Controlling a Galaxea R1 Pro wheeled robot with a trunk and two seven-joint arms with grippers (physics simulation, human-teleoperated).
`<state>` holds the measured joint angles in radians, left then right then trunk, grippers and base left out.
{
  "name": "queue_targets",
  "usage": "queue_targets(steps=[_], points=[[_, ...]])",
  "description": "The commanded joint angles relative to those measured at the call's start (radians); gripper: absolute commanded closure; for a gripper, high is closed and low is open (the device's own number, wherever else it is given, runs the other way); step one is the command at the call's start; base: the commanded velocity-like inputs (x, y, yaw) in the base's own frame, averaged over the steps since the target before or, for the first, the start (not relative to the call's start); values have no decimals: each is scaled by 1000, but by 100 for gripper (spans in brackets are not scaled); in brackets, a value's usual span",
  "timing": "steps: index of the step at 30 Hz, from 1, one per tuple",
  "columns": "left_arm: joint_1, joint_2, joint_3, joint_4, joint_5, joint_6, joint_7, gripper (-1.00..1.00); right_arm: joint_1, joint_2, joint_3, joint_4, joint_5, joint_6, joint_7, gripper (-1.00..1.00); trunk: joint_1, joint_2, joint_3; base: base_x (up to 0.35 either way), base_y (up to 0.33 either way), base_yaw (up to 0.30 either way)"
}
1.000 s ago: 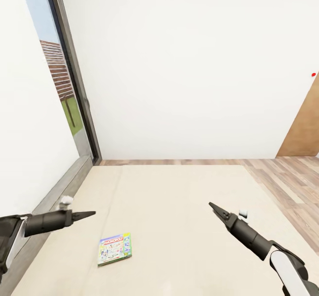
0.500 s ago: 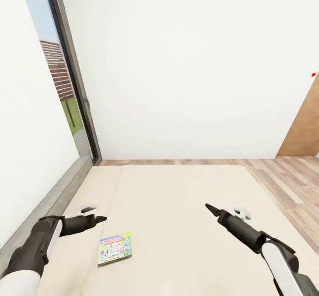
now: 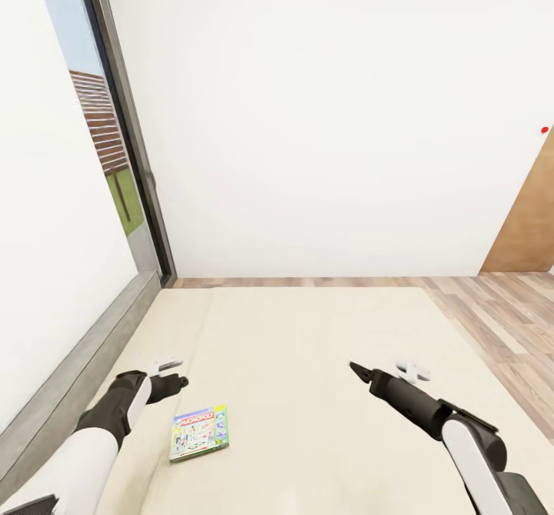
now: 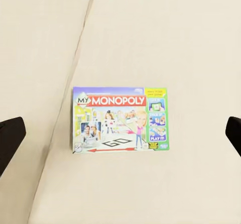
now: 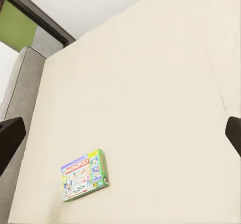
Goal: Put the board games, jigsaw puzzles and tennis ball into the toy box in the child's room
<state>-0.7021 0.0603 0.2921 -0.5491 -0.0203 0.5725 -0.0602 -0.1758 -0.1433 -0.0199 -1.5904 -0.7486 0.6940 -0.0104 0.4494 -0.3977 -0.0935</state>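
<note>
Cream bed (image 3: 323, 392) running up to a white wall, window strip along one side, wood floor past the far edge.

Lying flat on the bed: one board game (image 3: 199, 433), cover up, "MONOPOLY" readable. Sitting just below and a little inboard of the left gripper (image 3: 178, 382) fingertips in the head view; well apart from the right gripper (image 3: 355, 368), off toward its inner side.

Left fingers (image 4: 10, 142): spread wide, dark tips at both edges of the left wrist view with the box centred between them, nothing held. Hovering above the box, not touching. Right fingers (image 5: 9, 141): also spread per the right wrist view, nothing held; from the head view looking like one dark point, so spread unreadable there.

Step in hand, judging: lining up the left gripper over the game for a pick; box, puzzles, ball and the other games not yet dealt with here. Next move needing: dropping straight down and closing across the box's long span. Thin box on a soft mattress, so likely needing the fingertips pressing into the bedding to get under an edge; risk of skidding it instead.

View differences: left wrist view giving the cover print and the mattress seam beside the box; right wrist view showing the box small and slanted, plus window frame; head view giving both arms and the wall.
</note>
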Motion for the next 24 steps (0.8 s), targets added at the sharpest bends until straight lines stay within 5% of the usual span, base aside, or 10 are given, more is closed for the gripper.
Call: queue_targets(steps=[1,5,14,18,24], points=[[-2,-2,5,1,-2,1,-3,-100,-1,0,-1,0,12,4,-6,-100,1,-2,-2,0,0,0],[-6,-8,4,9,-1,-14,4,-100,-7,30,0,29,126,-11,-42,-100,1,-2,-2,0,0,0],[-6,-8,1,11,-1,-18,4,-100,-17,105,13,91,301,-60,-106,-100,1,-2,-2,0,0,0],[-5,-8,0,11,-1,-19,4,-100,-17,116,26,108,351,-66,-117,-100,1,-2,-2,0,0,0],[-5,-10,2,11,-1,-19,3,-100,-17,122,102,115,385,-103,-126,-100,1,-2,-2,0,0,0]])
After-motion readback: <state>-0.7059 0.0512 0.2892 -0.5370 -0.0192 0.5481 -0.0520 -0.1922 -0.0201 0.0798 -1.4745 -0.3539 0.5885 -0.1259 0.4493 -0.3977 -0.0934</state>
